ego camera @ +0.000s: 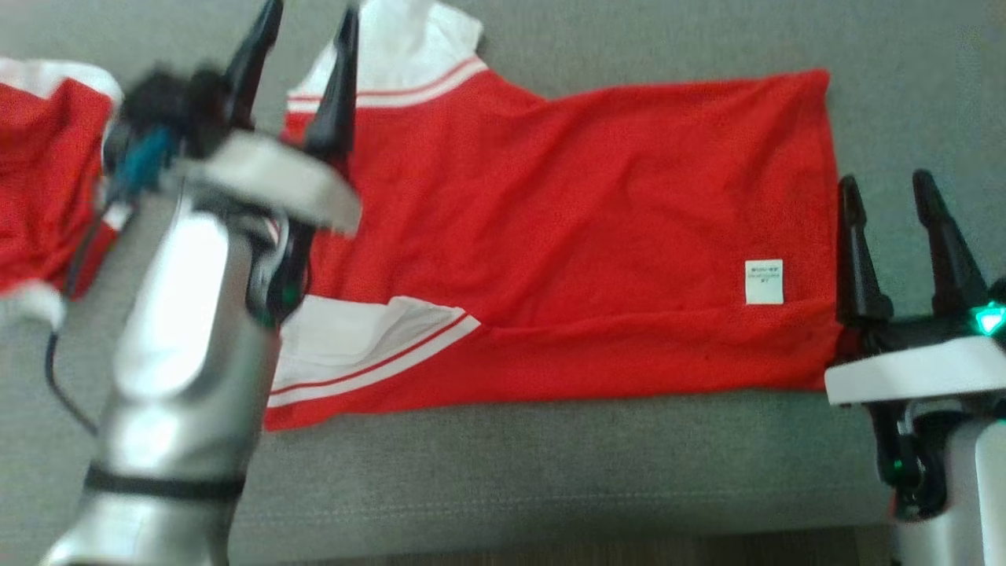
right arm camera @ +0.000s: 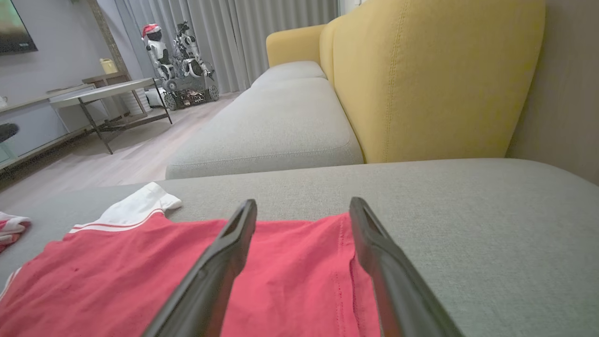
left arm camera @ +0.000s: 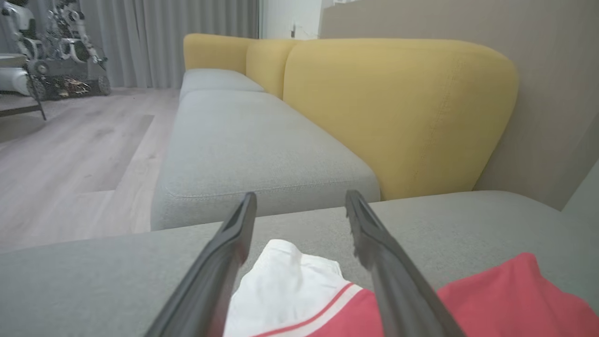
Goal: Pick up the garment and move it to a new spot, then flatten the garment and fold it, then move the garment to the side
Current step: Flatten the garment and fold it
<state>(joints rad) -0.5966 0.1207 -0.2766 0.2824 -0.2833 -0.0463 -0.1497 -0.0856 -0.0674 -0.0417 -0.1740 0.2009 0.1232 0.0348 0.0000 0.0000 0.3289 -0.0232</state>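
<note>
The red T-shirt (ego camera: 566, 236) lay spread lengthwise across the grey sofa seat (ego camera: 550, 472), mostly flat with shallow wrinkles. Its neck end pointed to the robot's left and its hem to the right. Its two white sleeves, each trimmed with red-and-white stripes, stuck out on the far side (ego camera: 401, 39) and the near side (ego camera: 354, 338). A small white label (ego camera: 764, 281) sat on the red cloth close to the hem.

The left gripper (ego camera: 313, 9), blurred in the head view, stood over the sleeve end with its two dark fingers spread apart and nothing between them. In its wrist view the far sleeve lay below the gap.

The right gripper (ego camera: 884, 182) was at the hem, fingers likewise spread and empty. In its wrist view one finger was over the red cloth and the other over bare grey upholstery. Whether they touched the fabric could not be told.

A second red-and-white garment (ego camera: 39, 181) lay bunched at the left end of the seat, apart from the T-shirt. Yellow backrests (left arm camera: 393, 112) rose behind the seat, and another robot (right arm camera: 180, 51) stood by the curtains.
</note>
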